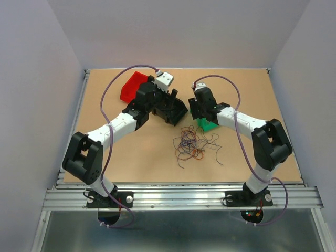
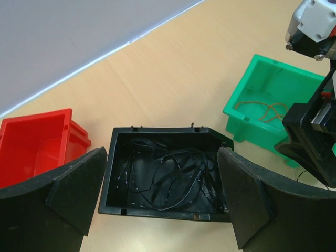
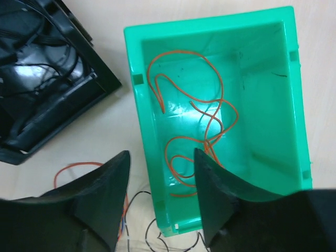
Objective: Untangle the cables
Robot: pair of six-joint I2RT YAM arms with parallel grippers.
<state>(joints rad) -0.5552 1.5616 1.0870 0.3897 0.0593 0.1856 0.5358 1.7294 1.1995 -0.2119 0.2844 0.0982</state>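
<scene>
Cables (image 1: pixel 190 144) — in front of bins (image 1: pixel 176 113)

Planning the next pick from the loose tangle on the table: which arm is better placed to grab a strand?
Probably the right. The right gripper, open above the green bin, sits nearer the tangle, with strands in its wrist view; the left gripper hangs over the black bin, farther back.

Bright, even light; glare inside green bin (image 3: pixel 262 105); soft shadows.
</scene>
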